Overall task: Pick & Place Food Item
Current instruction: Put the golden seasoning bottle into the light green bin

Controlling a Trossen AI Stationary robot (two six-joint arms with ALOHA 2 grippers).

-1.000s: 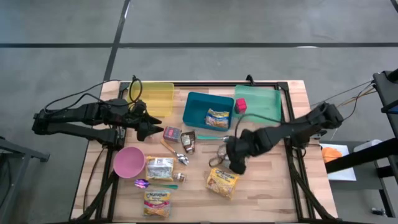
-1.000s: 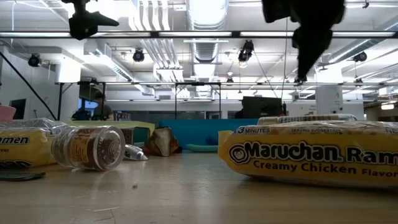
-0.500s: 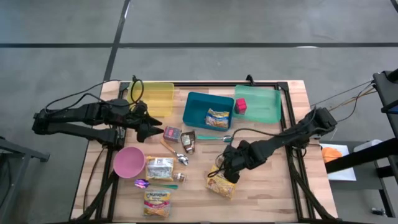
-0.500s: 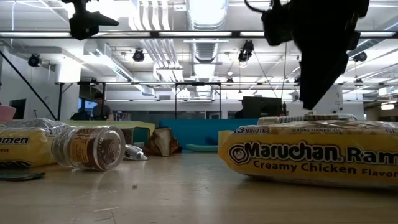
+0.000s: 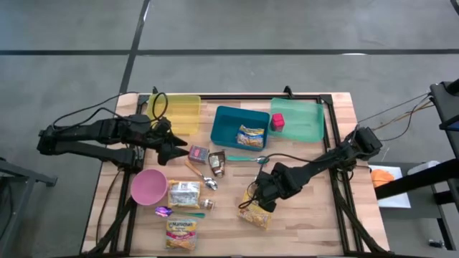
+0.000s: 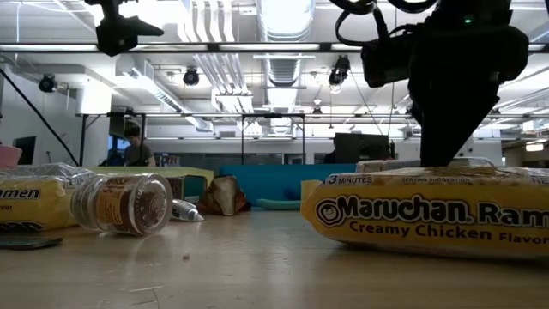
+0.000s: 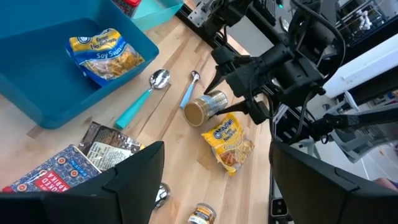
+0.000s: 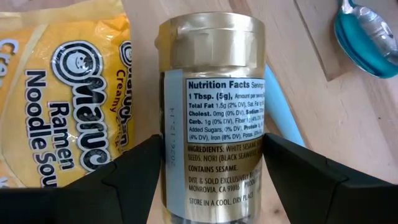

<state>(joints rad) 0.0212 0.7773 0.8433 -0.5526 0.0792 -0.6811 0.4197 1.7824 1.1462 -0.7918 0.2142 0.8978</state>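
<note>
A jar (image 8: 214, 112) with a gold lid and a white nutrition label lies on its side on the wooden table, close beside a yellow Maruchan ramen pack (image 8: 68, 106). My right gripper (image 8: 214, 186) points steeply down over the jar, open, with one finger on each side of the jar's body; I cannot tell whether they touch it. In the high view this gripper (image 5: 262, 192) covers the jar, just above the ramen pack (image 5: 257, 213). The left wrist view shows the jar (image 7: 207, 107) under it. My left gripper (image 5: 176, 147) hangs open above the table's left part.
A blue bin (image 5: 228, 122) holding a soy-sauce noodle pack (image 5: 250, 135), a green bin (image 5: 305, 122) and a yellow bin (image 5: 179, 113) stand along the far side. A teal spoon (image 5: 247, 158), a pink bowl (image 5: 148, 186), more noodle packs (image 5: 184, 193) and small packets lie mid-table.
My right gripper has come mostly straight down to the jar beside the ramen pack, its fingers keeping the same gap. The jar and the pack have not moved.
</note>
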